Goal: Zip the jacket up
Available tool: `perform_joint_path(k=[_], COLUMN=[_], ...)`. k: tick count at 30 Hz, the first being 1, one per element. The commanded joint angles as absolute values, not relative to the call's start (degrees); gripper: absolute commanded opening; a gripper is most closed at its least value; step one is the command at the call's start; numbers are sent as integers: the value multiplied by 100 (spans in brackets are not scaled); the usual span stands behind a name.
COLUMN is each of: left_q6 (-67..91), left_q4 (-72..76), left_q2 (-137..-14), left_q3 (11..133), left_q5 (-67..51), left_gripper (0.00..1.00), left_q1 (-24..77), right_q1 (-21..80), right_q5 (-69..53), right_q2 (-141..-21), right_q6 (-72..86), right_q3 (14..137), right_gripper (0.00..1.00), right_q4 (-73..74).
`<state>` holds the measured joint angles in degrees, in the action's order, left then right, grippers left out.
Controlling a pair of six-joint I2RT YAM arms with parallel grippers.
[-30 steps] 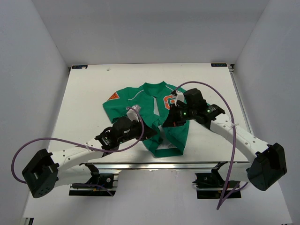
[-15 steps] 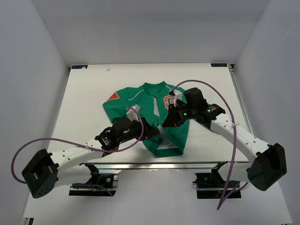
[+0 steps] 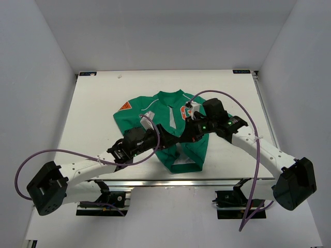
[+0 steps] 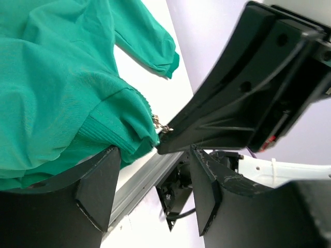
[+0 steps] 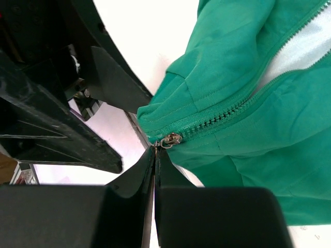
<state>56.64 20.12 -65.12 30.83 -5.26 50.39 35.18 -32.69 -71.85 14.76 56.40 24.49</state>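
The green jacket lies mid-bench, collar toward 12 o'clock and hem toward 6. The right gripper, its fingers pressed together, pinches the zipper pull at the hem. At its 9 o'clock, the left gripper has its fingers apart beside the hem.
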Motion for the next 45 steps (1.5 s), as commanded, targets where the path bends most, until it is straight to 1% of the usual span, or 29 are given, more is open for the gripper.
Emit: perform_joint_path(k=[1,2,6,7,9,10,12,14,16,18,19,20,21,23,27,31,33,34,36,37,39,40,41,42,45], left_q6=[5660,5651,5669,5686,5730,5757,5792,5801,5835,5862,5897,5897,5897,5906,5959,5924,5889,5854,5845,5853,5854,5827,5810,5810,5827], left_q4=[2162,2162,2119,2118,2205,2241,2372,2460,2452,2452,2435,2400,2356,2277,2259,2285,2259,2180,2171,2197,2197,2215,2197,2136,1926], left_q2=[-6591,-6627,-6802,-6855,-6882,-6882,-6882,-6882,-6864,-6829,-6812,-6768,-6741,-6689,-6609,-6688,-6767,-6837,-6882,-6917,-6926,-6917,-6891,-6873,-6742], left_q3=[3331,3340,3463,3480,3463,3428,3349,3270,3252,3199,3182,3182,3190,3208,3164,3225,3278,3331,3340,3349,3349,3340,3331,3331,3305], left_q5=[-282,-255,-193,-193,-184,-176,-158,-184,-167,-123,-97,-105,-88,-88,167,185,167,167,158,150,149,158,184,219,342], left_gripper=[65,65,56,50,43,35,24,19,20,25,30,44,49,56,57,52,49,44,40,34,27,18,12,0,0], left_q1=[5045,5045,5045,5045,5045,5045,5045,5045,5045,5045,5054,5045,5045,5045,5045,5045,5045,5054,5045,5045,5045,5045,5045,5045,5045], right_q1=[3489,3489,3489,3489,3489,3489,3489,3489,3489,3489,3489,3489,3489,3489,3489,3489,3489,3489,3489,3489,3489,3489,3498,3489,3489], right_q5=[-3515,-3533,-3595,-3595,-3595,-3586,-3577,-3586,-3577,-3577,-3534,-3516,-3507,-3489,-3577,-3630,-3656,-3656,-3656,-3656,-3656,-3656,-3648,-3630,-3315], right_q2=[-7093,-7093,-7119,-7119,-7137,-7137,-7163,-7180,-7189,-7189,-7189,-7189,-7198,-7207,-7233,-7233,-7242,-7233,-7242,-7225,-7233,-7242,-7251,-7277,-7286], right_q6=[1406,1424,1398,1397,1371,1371,1354,1327,1318,1301,1318,1318,1318,1318,1327,1301,1309,1301,1292,1301,1292,1292,1292,1283,1292], right_q3=[5643,5634,5625,5625,5625,5625,5634,5634,5625,5616,5616,5616,5616,5625,5634,5625,5599,5599,5599,5599,5599,5607,5616,5642,5686], right_gripper=[0,0,0,0,0,0,0,0,0,0,0,0,0,0,0,0,0,0,0,0,0,0,0,0,0], right_q4=[2171,2162,2153,2153,2171,2180,2197,2250,2302,2312,2312,2312,2320,2320,2285,2259,2206,2215,2180,2171,2145,2127,2101,2101,2180])
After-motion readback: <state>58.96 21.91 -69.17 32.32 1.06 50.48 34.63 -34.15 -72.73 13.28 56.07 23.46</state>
